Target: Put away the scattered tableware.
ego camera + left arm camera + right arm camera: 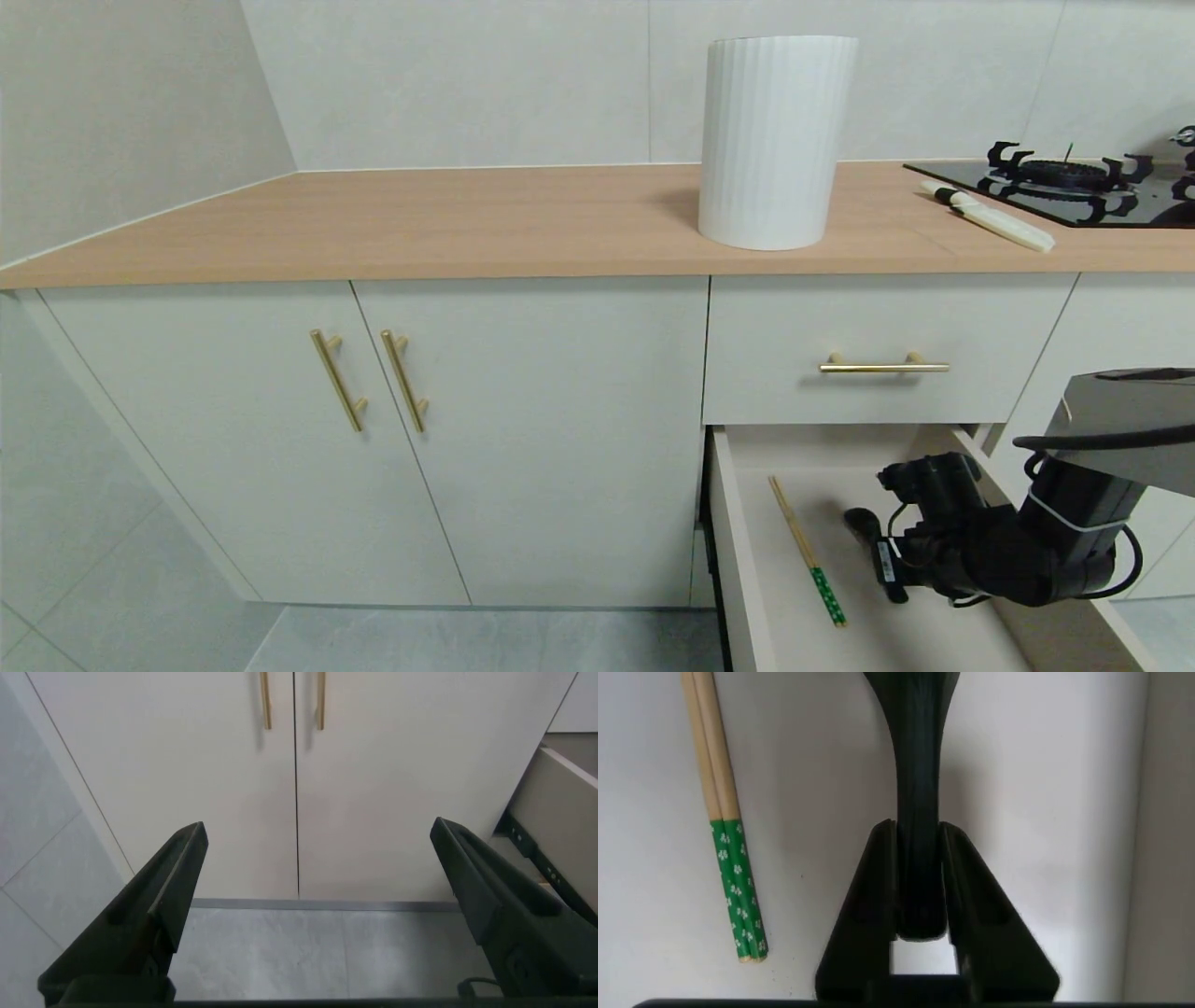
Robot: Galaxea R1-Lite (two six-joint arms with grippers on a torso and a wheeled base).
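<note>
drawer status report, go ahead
Right gripper releasing black utensil, in the open drawer. Chopsticks already lying in it. Left gripper open, facing cabinet doors. Nothing in the way.

Soft, even, bright light falls here, the white ribbed canister (777, 140) casting just a faint shadow leftward onto the wooden countertop (467, 224), whose front edge bows from lens distortion far from the canister.
</note>
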